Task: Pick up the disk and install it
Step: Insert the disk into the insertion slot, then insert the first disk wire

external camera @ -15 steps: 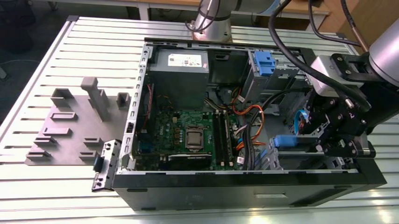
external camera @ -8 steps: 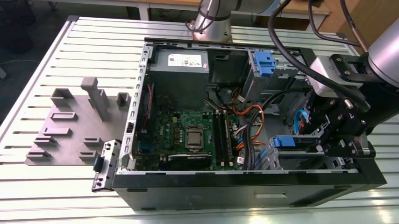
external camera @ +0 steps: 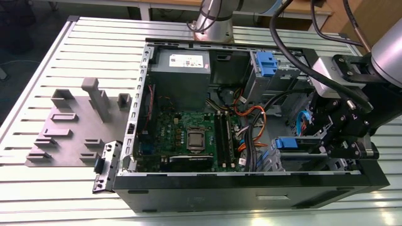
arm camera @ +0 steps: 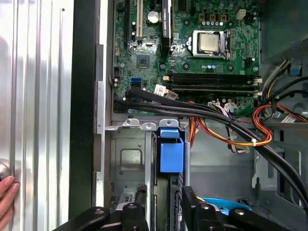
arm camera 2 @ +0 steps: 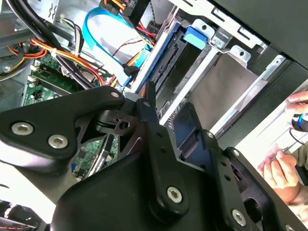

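Observation:
The disk (external camera: 287, 142) stands on edge in the drive bay at the near corner of the open computer case (external camera: 251, 181), on the exterior view's right. Its bright blue carrier tab (arm camera: 172, 153) points toward the motherboard, and the same tab (arm camera 2: 195, 36) appears beyond the fingers in the second wrist view. My gripper (external camera: 334, 141) reaches into the bay from the exterior view's right. In both wrist views its black fingers (arm camera: 188, 202) lie along both faces of the disk, and my gripper (arm camera: 163, 193) (arm camera 2: 171, 109) is partly open. The disk's rear part is hidden by the gripper body.
A second blue carrier (external camera: 267, 63) sits in the far bay, beside the grey power-supply box (external camera: 180, 70). Black and orange cables (arm camera: 226, 127) run between the bay and the motherboard (external camera: 188, 134). A grey fixture plate (external camera: 75, 127) lies on the slatted table. A person's hand (arm camera 2: 284, 168) (arm camera: 6, 198) is close outside the case.

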You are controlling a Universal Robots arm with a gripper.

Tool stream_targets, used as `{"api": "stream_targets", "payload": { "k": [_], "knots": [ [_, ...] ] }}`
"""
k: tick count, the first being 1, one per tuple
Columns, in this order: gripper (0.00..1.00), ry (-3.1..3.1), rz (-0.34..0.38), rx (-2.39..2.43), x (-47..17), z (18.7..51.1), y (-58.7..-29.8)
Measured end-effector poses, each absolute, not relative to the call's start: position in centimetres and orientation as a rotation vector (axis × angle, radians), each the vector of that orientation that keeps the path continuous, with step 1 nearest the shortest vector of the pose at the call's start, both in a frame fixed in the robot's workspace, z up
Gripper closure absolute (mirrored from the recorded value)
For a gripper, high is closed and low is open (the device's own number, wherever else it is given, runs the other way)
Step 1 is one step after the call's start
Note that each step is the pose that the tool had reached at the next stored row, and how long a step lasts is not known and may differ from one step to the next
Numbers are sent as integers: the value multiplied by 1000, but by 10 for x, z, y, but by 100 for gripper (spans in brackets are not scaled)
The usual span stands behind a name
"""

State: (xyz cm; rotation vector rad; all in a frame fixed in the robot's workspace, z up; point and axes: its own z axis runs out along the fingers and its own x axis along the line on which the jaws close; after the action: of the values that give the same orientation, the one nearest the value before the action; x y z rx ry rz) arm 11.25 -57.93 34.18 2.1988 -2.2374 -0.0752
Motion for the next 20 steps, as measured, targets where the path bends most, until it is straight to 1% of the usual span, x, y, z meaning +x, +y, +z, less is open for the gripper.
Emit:
{"api": "stream_targets", "payload": {
  "k": [3, 5, 20],
  "knots": [
    [58, -2238, -76, 2199, 113, 343, -579],
    [58, -2237, -75, 2199, 113, 355, -579],
    [58, -2238, -76, 2199, 113, 360, -579]
  ]
}}
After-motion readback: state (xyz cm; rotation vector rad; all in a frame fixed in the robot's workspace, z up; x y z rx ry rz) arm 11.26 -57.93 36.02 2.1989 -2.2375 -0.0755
